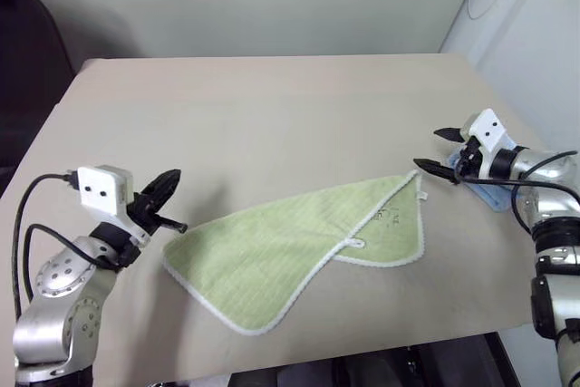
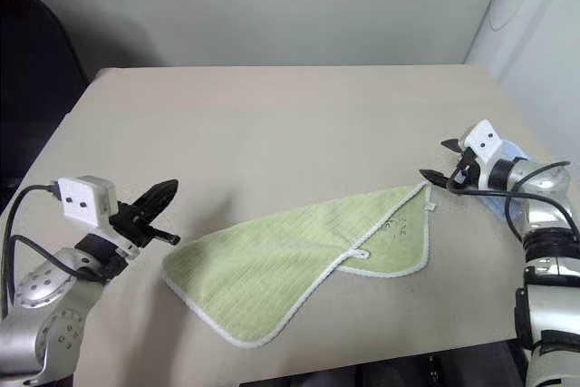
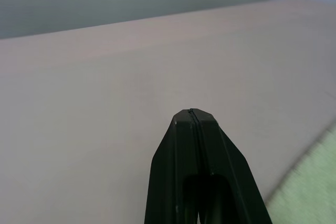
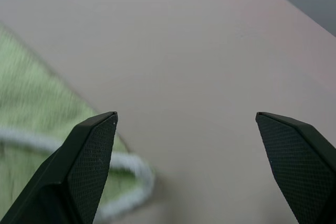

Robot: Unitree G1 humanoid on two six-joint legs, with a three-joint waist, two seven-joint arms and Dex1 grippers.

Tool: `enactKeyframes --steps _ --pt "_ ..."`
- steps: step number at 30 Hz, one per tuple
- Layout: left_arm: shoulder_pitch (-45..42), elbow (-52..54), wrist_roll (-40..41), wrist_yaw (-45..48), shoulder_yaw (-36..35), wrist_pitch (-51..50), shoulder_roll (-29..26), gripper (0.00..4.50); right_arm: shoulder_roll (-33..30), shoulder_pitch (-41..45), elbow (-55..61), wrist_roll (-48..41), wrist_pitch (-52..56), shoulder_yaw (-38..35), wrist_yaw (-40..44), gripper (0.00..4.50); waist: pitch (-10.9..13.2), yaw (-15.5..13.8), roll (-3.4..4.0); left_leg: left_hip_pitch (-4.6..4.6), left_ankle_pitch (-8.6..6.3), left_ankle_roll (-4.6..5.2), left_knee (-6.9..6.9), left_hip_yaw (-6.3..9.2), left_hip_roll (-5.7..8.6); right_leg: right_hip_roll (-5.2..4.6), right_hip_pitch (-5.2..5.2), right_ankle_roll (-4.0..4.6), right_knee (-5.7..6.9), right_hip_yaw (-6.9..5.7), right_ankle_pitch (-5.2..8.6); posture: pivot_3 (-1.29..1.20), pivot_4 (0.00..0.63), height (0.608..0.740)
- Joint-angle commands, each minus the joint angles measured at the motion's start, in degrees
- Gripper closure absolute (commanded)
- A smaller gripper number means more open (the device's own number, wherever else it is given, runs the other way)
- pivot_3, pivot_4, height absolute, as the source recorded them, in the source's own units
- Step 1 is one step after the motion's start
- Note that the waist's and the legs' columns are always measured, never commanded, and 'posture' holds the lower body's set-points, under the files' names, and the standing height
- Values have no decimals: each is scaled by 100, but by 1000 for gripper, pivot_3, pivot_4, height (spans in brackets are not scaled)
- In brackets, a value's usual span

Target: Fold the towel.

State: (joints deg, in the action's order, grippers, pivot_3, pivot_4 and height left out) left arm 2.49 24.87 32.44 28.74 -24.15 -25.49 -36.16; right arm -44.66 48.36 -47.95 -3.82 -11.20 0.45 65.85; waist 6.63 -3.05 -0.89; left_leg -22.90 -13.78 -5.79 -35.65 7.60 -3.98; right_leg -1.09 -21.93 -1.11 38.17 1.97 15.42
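The light green towel (image 1: 299,246) lies on the beige table (image 1: 272,115), folded over diagonally, with white edging and a small white loop (image 1: 358,243) near its middle. My left gripper (image 1: 168,197) is shut and empty, hovering just off the towel's left corner (image 1: 172,256). Its closed fingertips (image 3: 191,116) point over bare table. My right gripper (image 1: 435,151) stands open above the table beside the towel's far right corner (image 1: 415,177). Beside and below its left finger (image 4: 94,145) the towel's white-edged corner (image 4: 126,171) lies flat, not held.
A small light blue cloth (image 1: 498,197) lies at the table's right edge under my right forearm. A dark chair (image 1: 27,61) stands off the table's far left corner. The wall runs behind the table's far edge.
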Motion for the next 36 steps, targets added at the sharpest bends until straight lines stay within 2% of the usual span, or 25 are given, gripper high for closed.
enactKeyframes --steps 1,9,19,22,33,36 --pt "41 194 86 383 -61 -5 -270 4500 -103 386 -438 362 -596 274 324 39 0 6 0 0 -1 1 0 0 0 1 -1 0 0 0 0 0 150 740" --pt "206 361 39 543 -73 13 -343 4500 46 951 -1502 1094 -1439 840 394 39 0 6 0 -4 -3 1 0 -1 -4 -3 -12 0 8 3 0 0 150 740" --pt "586 843 60 448 -12 -65 -186 4500 246 1168 -2198 1893 -1919 1188 -672 39 0 7 0 -4 -24 29 -2 -7 -11 -5 -25 0 33 4 0 0 150 740" --pt "657 942 85 463 3 -115 -177 4500 288 1172 -2277 1892 -1920 1126 -717 629 0 6 1 -4 -25 27 -3 -11 -13 -5 -33 0 45 4 0 0 150 740" --pt "867 941 -21 1060 69 -109 -579 4500 293 1122 -2239 1615 -1898 884 -347 4466 0 10 0 -4 -29 19 -3 -21 -26 -2 -46 3 59 4 2 0 150 740" --pt "901 952 -139 1457 273 -37 -865 4500 258 1050 -2184 1692 -2007 909 -556 4466 0 15 0 -4 -30 18 -4 -21 -28 -2 -47 4 60 4 2 0 150 740"
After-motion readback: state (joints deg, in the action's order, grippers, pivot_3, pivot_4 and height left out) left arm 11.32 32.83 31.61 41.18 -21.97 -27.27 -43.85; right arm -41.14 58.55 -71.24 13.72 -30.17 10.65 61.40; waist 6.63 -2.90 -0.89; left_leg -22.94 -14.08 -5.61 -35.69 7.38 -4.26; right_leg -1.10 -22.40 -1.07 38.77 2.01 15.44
